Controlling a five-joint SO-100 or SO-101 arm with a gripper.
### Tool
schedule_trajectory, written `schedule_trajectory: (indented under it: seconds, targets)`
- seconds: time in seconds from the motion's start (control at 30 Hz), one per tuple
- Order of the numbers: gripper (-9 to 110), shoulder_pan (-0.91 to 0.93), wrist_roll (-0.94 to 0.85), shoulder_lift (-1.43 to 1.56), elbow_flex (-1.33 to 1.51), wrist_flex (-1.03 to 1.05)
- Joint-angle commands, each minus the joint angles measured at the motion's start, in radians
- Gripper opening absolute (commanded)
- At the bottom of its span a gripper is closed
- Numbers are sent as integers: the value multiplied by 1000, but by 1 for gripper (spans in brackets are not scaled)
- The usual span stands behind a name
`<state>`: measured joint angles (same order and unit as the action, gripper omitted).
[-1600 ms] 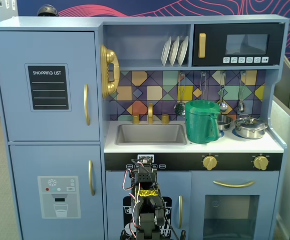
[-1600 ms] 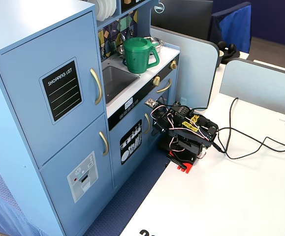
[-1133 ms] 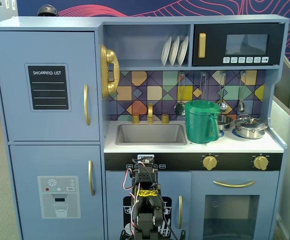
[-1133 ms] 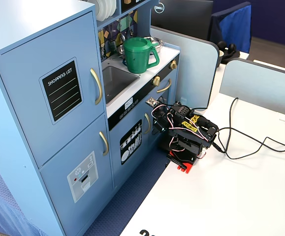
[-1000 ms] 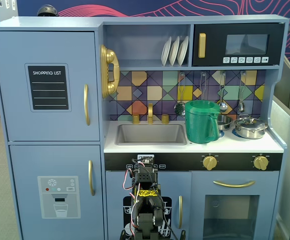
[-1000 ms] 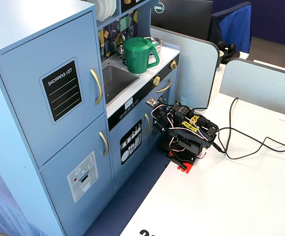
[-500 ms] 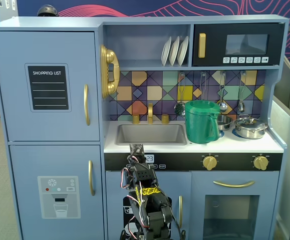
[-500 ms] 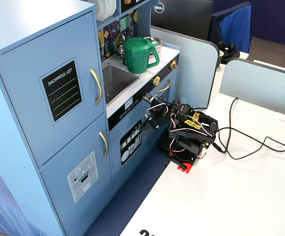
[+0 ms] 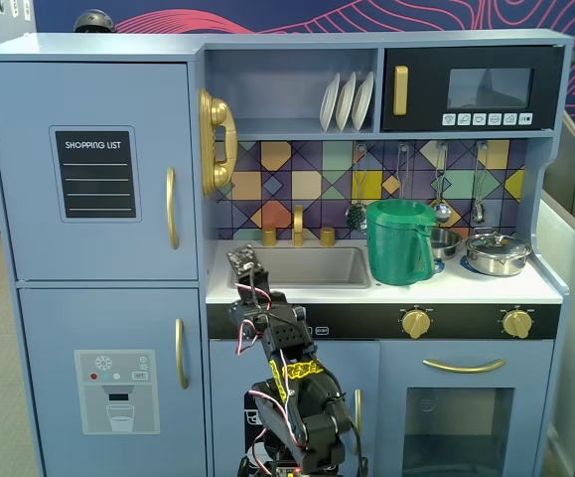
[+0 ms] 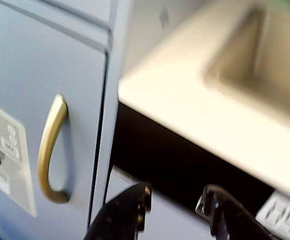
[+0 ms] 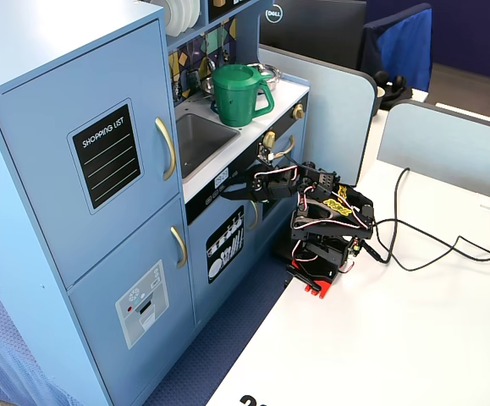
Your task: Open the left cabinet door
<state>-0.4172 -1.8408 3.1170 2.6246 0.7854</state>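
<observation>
Left cabinet door [image 9: 93, 169] shut, top left of play kitchen, gold handle [image 9: 172, 208] on its right edge. Gripper [image 10: 175, 205] open, empty, low by counter edge [image 10: 195, 125], facing lower door's handle [image 10: 52, 147]. Best: raise arm, hook upper handle, pull outward along hinge arc.

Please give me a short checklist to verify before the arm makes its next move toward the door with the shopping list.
1. Left cabinet door shut: ok.
2. Its gold handle free of obstruction: ok.
3. Gripper open: ok, the jaws stand apart in the wrist view.
4. Gripper at the handle's height: not ok, it is lower, near the counter edge.
5. Wrist camera sees the right handle: not ok, it shows the dispenser door's handle.
</observation>
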Motion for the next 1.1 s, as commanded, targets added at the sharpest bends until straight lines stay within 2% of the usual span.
schedule_trajectory:
  seconds: [0.0, 0.33, 0.6, 0.73, 0.83, 1.07]
  targets:
    - [6, -58, -69, -51, -109, -115]
    - [7, -172, -98, -192, -230, -308]
    - [8, -230, 250, -298, -480, -124]
    - [9, -224, 299, -379, -549, -114]
    - [10, -239, 279, -422, -577, -127]
    - [12, -318, 92, -548, -643, -278]
